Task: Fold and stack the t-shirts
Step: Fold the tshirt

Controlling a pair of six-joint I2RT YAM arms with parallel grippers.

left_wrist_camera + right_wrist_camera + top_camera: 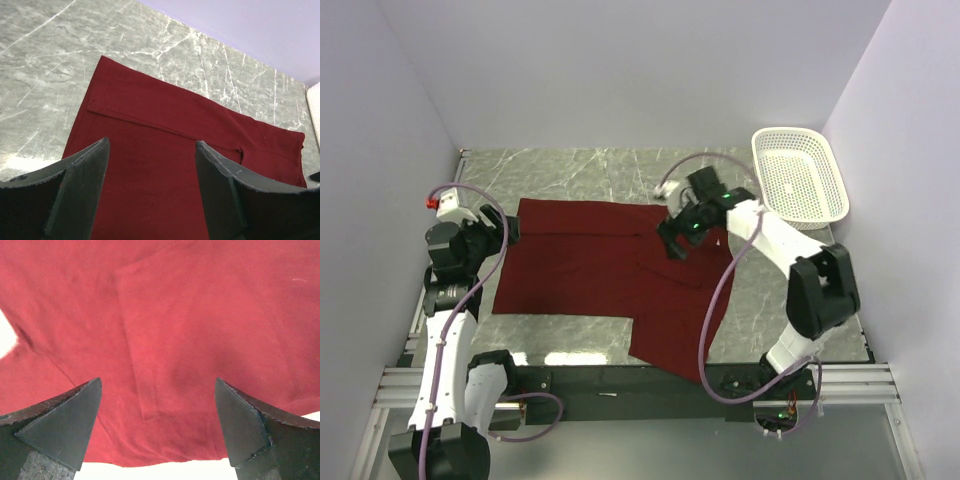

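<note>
The maroon t-shirt [600, 265] lies flat on the marble table [570, 165], directly beneath the right tool [157, 385] and just ahead of the left tool [152, 150]. One long part of it runs on past the right tool toward the near edge. Both tools stand released, jaws apart and grasping nothing. The right one is spread wide above a folded-over flap, and the left one hovers at the cloth's left border. By my judgement a fold has been laid and the next grasp is due. To do it well, each tool should come down on an outer edge rather than the middle of the cloth and pinch every layer there. The two should then lift only a little and travel together, so the cloth stays taut and the new edge lands flush on the one below. The trailing part on the near side of the right tool looks the likeliest to drag or wrinkle. A white mesh basket [800, 175] sits beyond the right tool, well apart from the cloth. No brand, label or legible writing shows in any view.
</note>
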